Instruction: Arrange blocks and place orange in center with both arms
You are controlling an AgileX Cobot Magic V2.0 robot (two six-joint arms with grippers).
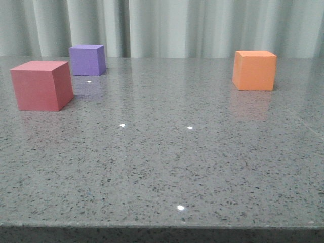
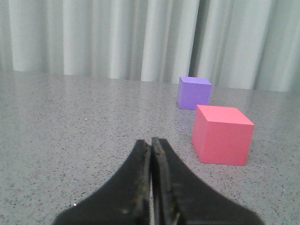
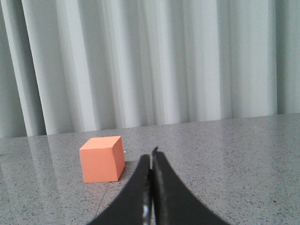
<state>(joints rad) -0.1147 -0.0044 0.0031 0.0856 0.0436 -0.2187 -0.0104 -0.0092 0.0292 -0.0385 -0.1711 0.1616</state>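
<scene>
Only the wrist views show the left gripper (image 2: 151, 143) and right gripper (image 3: 152, 157), jaws pressed together, empty. The front view shows the red cube (image 1: 42, 85) and purple cube (image 1: 87, 59) toward the counter's (image 1: 167, 167) far left corner, and the orange cube (image 1: 254, 70) far right.

The speckled grey table (image 1: 162, 167) carries a pinkish-red cube (image 1: 41, 85), a purple cube (image 1: 87, 59) and an orange cube (image 1: 254, 70), all plain and matte. Pale grey-white pleated curtains (image 1: 177, 25) hang behind, and both grippers are black.
</scene>
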